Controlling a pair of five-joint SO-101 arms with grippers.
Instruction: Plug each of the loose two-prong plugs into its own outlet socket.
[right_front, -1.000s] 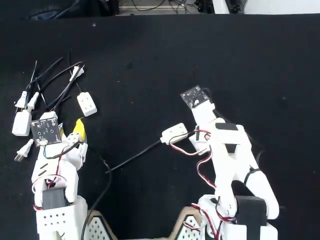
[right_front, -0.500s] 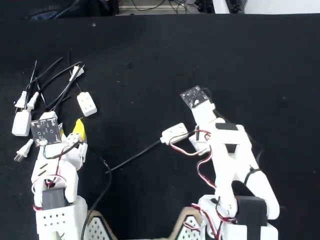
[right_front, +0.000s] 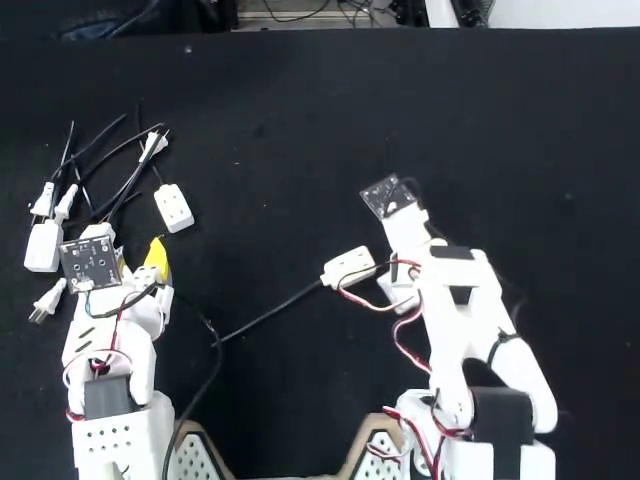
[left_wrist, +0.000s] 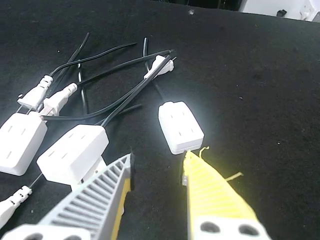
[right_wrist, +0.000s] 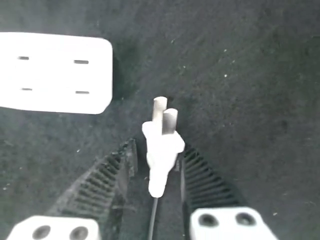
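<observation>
A white two-prong plug lies between the fingers of my right gripper, which is open with small gaps on both sides. Its prongs point past the right side of a white outlet, the same outlet that sits mid-table on a black cord. My left gripper is open and holds nothing, just short of another outlet at the table's left. Two more outlets and loose plugs lie beyond the left gripper.
Thin black cords tangle around the left cluster. One more loose plug lies beside the left arm. The outlet's cord runs between the two arms toward the front edge. The black table top stretches back and to the right.
The right arm's wrist has shifted very slightly. The right gripper has also opened a little wider.
</observation>
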